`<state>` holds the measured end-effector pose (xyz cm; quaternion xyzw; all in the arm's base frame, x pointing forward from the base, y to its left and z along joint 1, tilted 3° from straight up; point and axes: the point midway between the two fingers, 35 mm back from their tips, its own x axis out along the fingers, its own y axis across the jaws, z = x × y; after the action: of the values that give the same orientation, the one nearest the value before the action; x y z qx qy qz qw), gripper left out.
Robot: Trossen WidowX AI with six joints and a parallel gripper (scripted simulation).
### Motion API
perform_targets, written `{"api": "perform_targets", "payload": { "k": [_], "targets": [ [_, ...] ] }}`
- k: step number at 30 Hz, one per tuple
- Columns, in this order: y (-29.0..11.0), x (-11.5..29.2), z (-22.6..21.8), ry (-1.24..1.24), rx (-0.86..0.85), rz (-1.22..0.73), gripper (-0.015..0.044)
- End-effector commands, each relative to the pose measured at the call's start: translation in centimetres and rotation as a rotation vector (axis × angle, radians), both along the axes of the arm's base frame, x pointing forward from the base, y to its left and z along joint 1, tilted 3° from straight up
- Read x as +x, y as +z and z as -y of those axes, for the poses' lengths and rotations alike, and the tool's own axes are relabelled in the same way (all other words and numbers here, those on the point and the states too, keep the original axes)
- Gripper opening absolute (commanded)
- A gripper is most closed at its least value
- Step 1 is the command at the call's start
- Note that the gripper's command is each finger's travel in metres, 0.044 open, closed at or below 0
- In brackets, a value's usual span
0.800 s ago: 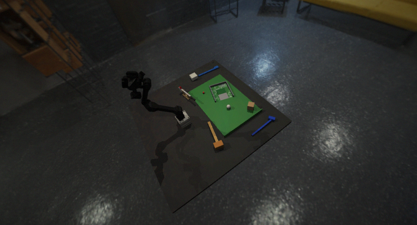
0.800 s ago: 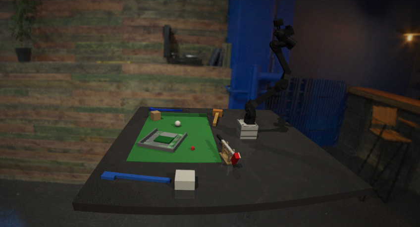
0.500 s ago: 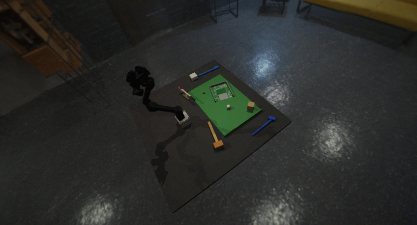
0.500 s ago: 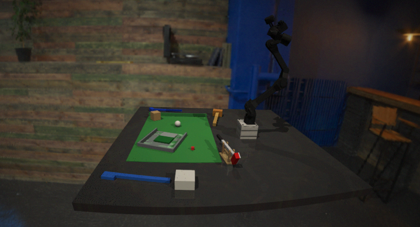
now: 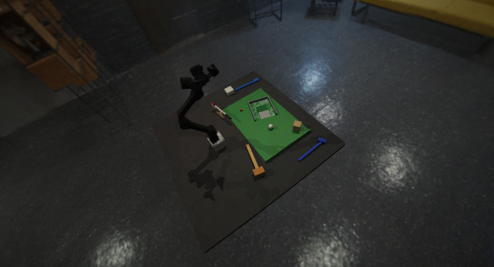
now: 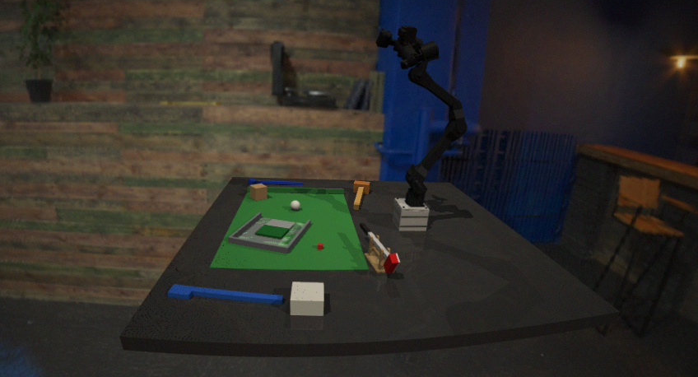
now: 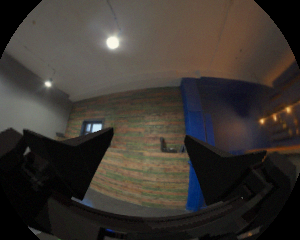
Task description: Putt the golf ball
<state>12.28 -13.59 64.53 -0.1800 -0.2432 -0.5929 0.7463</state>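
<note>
The red putter [image 5: 219, 109] [image 6: 383, 253] rests on a small wooden stand just off the near edge of the green mat [image 5: 274, 146] [image 6: 332, 216]. Its red head points away from the arm's base. The white golf ball [image 5: 270, 126] [image 6: 295, 205] lies on the mat. Beside it stands the raised green [image 5: 262, 108] [image 6: 271, 231], a grey-walled platform with a ramp. My gripper [image 5: 204, 70] [image 6: 387, 36] [image 7: 150, 135] is open and empty. It is held high above the table, far above the putter, and faces the wooden wall.
On the mat are a small red marker [image 5: 241, 109] [image 6: 319, 246] and a wooden cube [image 5: 296, 125] [image 6: 258, 192]. Around the mat lie two blue putters [image 5: 311, 150] [image 6: 225, 294], a white cube [image 5: 229, 90] [image 6: 307, 298] and a wooden putter [image 5: 254, 160] [image 6: 360, 192]. The arm's base [image 5: 216, 141] [image 6: 410, 214] stands near the putter.
</note>
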Motion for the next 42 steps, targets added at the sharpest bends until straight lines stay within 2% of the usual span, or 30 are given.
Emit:
{"api": "perform_targets", "payload": {
  "k": [1,12,18,23,32,37,42],
  "targets": [
    [-1.8,5.5,-0.7,0.088,-0.036,-0.154,0.044],
    [-11.0,19.5,-5.0,0.33,-0.176,-0.686,0.044],
    [-18.4,25.2,-8.6,0.487,-0.266,-0.986,0.044],
    [-25.9,28.3,-12.0,0.642,-0.337,-1.242,0.044],
    [-39.8,28.9,-18.7,0.973,-0.445,-1.667,0.044],
    [-47.0,26.5,-22.1,1.18,-0.484,-1.89,0.044],
    [-53.5,22.2,-25.0,1.41,-0.496,-2.114,0.044]
  ]
}}
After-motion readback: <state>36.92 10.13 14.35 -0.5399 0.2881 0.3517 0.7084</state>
